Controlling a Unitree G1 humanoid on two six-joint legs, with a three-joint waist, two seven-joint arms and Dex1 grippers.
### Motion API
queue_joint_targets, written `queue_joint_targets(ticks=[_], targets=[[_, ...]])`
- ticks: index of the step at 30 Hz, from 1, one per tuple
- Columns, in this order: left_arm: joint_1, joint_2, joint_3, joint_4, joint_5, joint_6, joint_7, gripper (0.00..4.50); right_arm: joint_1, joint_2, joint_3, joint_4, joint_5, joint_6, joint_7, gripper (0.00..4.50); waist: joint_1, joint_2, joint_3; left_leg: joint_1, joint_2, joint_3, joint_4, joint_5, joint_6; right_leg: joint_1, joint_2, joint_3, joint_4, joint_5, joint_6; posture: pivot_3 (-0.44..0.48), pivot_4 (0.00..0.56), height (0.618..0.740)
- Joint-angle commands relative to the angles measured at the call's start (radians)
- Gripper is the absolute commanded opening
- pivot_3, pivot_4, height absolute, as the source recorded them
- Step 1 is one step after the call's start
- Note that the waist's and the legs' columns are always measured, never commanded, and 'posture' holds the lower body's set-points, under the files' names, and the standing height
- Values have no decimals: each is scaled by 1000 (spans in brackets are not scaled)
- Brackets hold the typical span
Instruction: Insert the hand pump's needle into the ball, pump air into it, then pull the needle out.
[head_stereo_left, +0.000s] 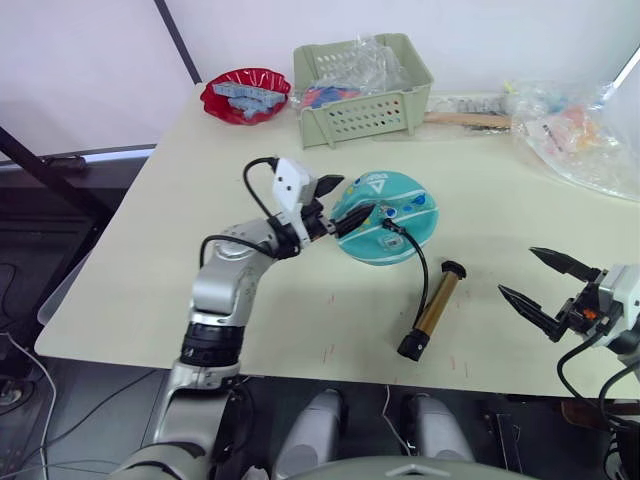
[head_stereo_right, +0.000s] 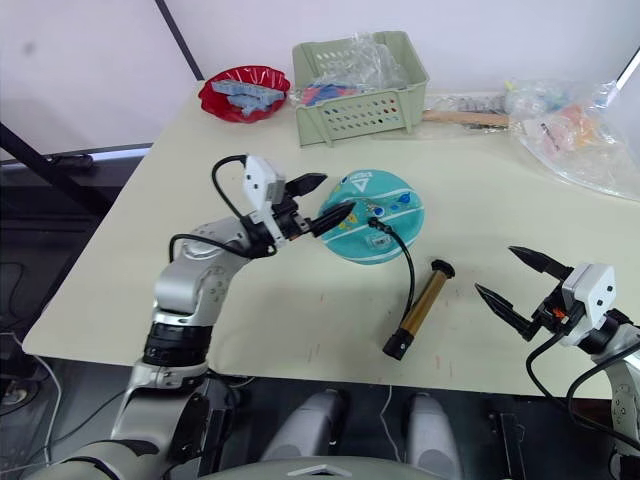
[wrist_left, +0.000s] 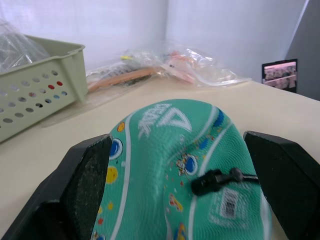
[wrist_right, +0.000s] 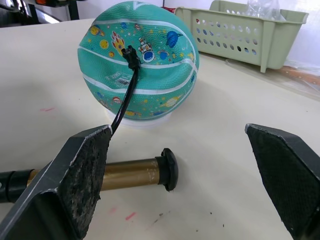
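Observation:
The teal ball with white stripes sits mid-table, looking flattened. The needle's black fitting is seated on the ball's top, and the metal needle itself is hidden. A thin black hose runs from the fitting to the hand pump, which lies on its side on the table in front of the ball, handle end toward it. My left gripper is open at the ball's left edge, its fingers both on that side of the ball. My right gripper is open and empty, right of the pump.
At the back stand a green basket with plastic-wrapped items and a red bowl. Clear bags of items and a wooden stick lie at the back right. The table's front edge runs just below the pump.

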Motion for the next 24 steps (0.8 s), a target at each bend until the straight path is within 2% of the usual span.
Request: queue_joint_targets(ticks=[1, 6, 14, 24], targets=[[32, 47, 52, -72, -62, 4, -38, 4462, 1, -4, -2, -2, 12, -34, 7, 4500, 0, 0, 0, 0, 0, 0, 0, 0, 0, 0, 0, 0, 0, 0, 0, 0, 150, 740], [210, 170, 147, -61, -91, -56, -134, 4462, 11, -8, 7, 45, -4, -67, 26, 4500, -12, 1, 0, 4, 0, 4, 3, -1, 1, 0, 0, 5, 6, 0, -1, 0, 150, 740], [391, 301, 257, -19, -107, -147, -259, 4462, 16, -43, -7, 136, -2, -110, 74, 4500, -1, 3, 3, 6, 1, 6, 7, -5, 8, 1, 0, 7, 13, -1, -1, 0, 150, 740], [517, 378, 342, 51, -126, -240, -368, 4462, 18, -105, -48, 230, 44, -125, 155, 4500, -1, 4, 3, 7, 1, 9, 8, -6, 9, 0, 0, 10, 13, 0, -1, 0, 150, 740]])
